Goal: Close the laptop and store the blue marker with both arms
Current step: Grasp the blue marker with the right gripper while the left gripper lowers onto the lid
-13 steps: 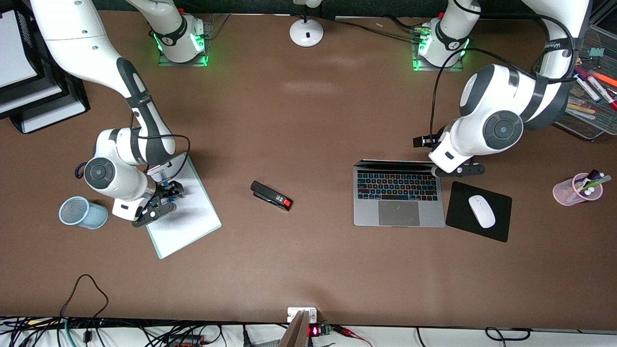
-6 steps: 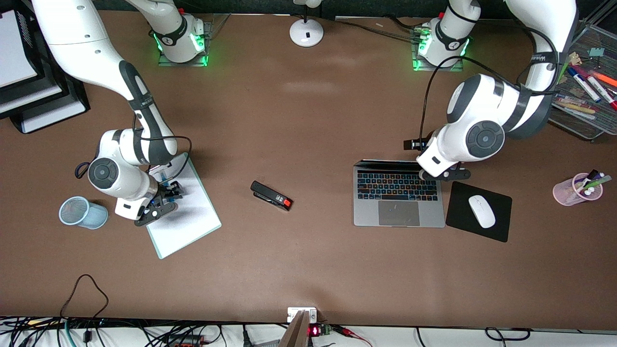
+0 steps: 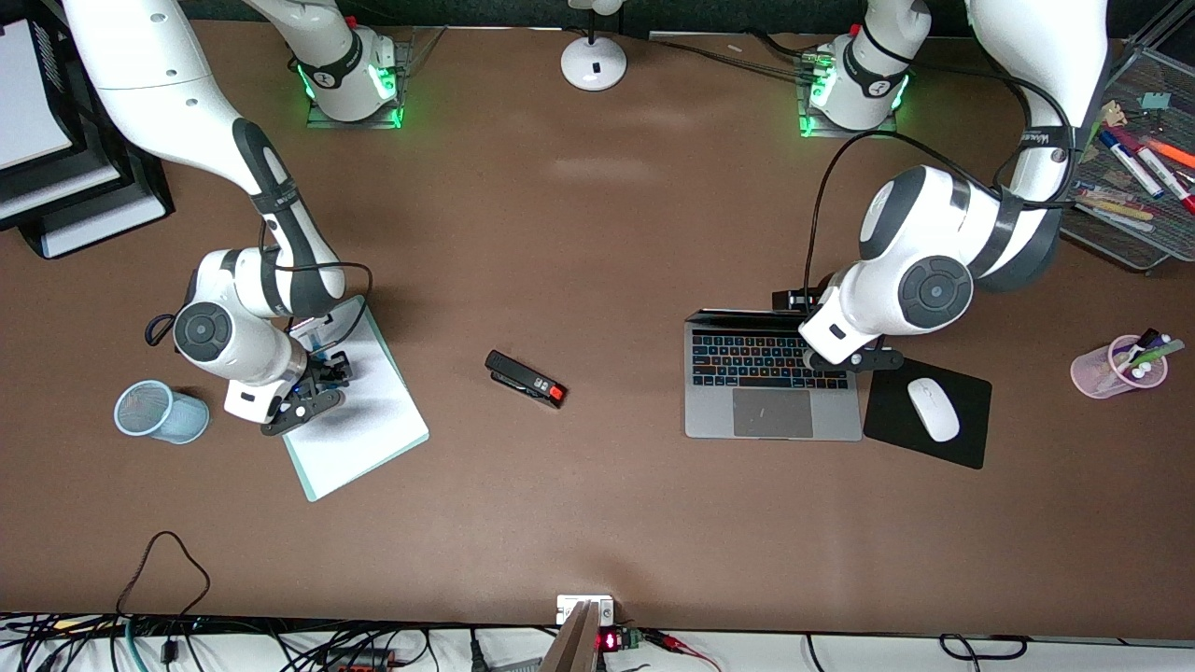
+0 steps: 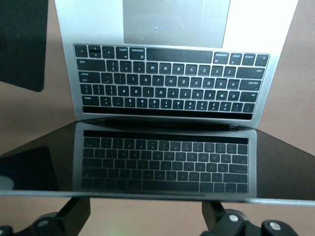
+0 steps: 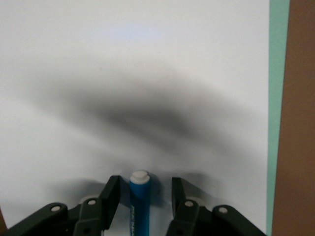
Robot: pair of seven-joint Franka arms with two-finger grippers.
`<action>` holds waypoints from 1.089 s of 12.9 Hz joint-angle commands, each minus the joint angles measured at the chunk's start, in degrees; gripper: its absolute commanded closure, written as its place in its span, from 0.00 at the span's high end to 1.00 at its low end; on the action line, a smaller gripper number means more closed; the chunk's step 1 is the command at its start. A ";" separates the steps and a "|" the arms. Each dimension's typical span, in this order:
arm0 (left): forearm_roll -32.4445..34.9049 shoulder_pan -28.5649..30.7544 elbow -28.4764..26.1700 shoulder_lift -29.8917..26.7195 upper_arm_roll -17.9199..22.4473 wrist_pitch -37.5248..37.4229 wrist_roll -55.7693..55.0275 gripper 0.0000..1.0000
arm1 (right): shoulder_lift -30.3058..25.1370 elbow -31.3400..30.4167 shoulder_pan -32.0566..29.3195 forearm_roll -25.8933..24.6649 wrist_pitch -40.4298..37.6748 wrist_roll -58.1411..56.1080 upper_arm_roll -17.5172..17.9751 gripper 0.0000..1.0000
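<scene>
The laptop lies open near the left arm's end of the table, with its screen upright. In the left wrist view the screen mirrors the keyboard, and its top edge runs just above my left gripper. That gripper's fingers are spread wide and hold nothing. In the front view my left gripper hangs over the screen's end beside the mouse pad. My right gripper is down on a white notepad. The blue marker lies between its open fingers with a gap on each side, and a blue bit of the marker also shows in the front view.
A blue mesh cup stands beside the right arm's wrist. A black stapler lies mid-table. A black mouse pad with a white mouse adjoins the laptop. A pink pen cup and a wire tray of markers sit at the left arm's end.
My left arm has swung toward the laptop, so its gripper now hangs over the screen's edge. The right gripper has barely shifted over the marker. The laptop stays open.
</scene>
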 commanded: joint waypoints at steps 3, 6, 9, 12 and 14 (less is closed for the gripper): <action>-0.68 -0.37 2.73 1.96 0.01 -0.55 -0.11 1.00 | -1.17 -0.36 0.18 0.51 0.51 -0.10 0.10 0.58; -0.68 -0.37 5.10 3.45 0.01 -0.55 -0.11 1.00 | -1.17 -0.35 0.18 0.51 0.51 -0.02 0.10 0.56; -0.86 -0.28 8.88 6.27 0.01 -0.55 -0.11 1.00 | -1.08 -0.53 0.18 0.51 0.51 -0.11 0.10 0.38; -0.77 -0.37 9.67 7.24 0.01 1.11 -0.02 1.00 | -1.08 -0.53 0.18 0.51 0.51 -0.02 0.01 0.26; -0.68 -0.37 9.94 8.12 0.01 2.35 -0.02 1.00 | -1.17 -0.53 0.18 0.51 0.51 0.07 0.10 0.18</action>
